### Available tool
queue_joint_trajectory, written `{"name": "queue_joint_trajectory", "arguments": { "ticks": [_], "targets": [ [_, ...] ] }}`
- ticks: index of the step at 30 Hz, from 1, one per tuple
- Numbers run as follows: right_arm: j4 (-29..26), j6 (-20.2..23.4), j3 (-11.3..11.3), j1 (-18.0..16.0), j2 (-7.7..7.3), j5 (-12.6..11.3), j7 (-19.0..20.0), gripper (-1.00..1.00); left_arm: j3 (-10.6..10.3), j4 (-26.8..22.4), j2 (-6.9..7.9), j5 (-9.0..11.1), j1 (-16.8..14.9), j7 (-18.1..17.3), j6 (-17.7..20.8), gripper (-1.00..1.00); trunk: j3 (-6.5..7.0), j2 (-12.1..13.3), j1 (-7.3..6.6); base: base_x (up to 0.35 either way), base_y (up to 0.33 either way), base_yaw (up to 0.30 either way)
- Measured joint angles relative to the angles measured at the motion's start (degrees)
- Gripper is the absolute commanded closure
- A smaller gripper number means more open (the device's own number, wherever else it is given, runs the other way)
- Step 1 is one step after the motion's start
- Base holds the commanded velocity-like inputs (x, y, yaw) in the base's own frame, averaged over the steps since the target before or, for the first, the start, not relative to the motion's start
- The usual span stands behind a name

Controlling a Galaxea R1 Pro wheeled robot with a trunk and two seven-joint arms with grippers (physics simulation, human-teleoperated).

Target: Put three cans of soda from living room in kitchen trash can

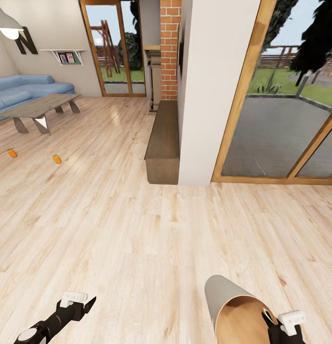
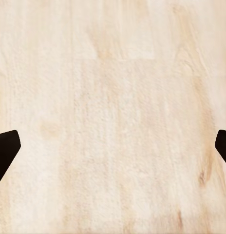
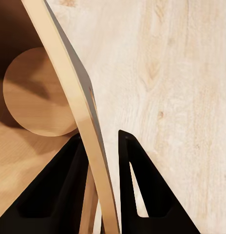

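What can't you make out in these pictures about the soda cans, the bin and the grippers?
- Dark blue can: cannot be found; only two small orange soda cans lie on the wood floor.
- Orange cans' labels: too small, head view.
- Grey tapered bin: cut off by the bottom edge.
- Right gripper: fingers clamp the bin's wall.
- Left gripper: only fingertips at the edges, wide apart.
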Motion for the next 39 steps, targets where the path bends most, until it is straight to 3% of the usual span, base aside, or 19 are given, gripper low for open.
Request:
{"name": "queue_joint_trajectory", "arguments": {
  "ticks": [39],
  "targets": [
    [0.02, -0.42, 0.06, 0.0, 1.14, 0.4, 0.31, 1.0, -0.02, 0.0, -0.19, -0.09, 0.0, 0.23, -0.04, -1.0, 0.0, 0.0, 0.0, 0.0, 0.0, 0.0]
  ]
}}
